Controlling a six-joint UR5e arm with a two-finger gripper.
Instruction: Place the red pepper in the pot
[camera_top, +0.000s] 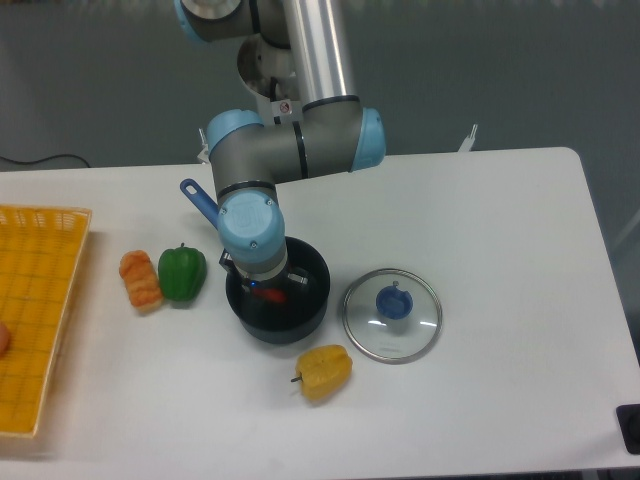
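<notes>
The task looks close to finished, though not settled beyond doubt. The arm reaches straight down into the pot (290, 312), and a sliver of red, which I take to be the red pepper (272, 296), shows inside the pot's rim just below the wrist. The tool (268, 292) itself is mostly hidden under the arm's blue end cap, so I cannot tell whether its fingers are gripping the pepper or have let it go. If it is gripped, what is left is to release it and lift clear; if it already lies free, only the retreat is left.

Around the pot (taking it as the landmark): the glass lid (391, 314) with its blue knob lies flat just right of it, not touching as far as I can see. A yellow pepper (324, 371) sits just in front of the pot. To its left stand a green pepper (181, 272) and, beside that, an orange vegetable (141, 279). A yellow basket (38, 300) lies far to the left on the counter (500, 220). The pot's blue handle (199, 201) pokes out behind the arm.

Nothing appears to block a straight lift upward; the pot's rim is the nearest thing to catch
</notes>
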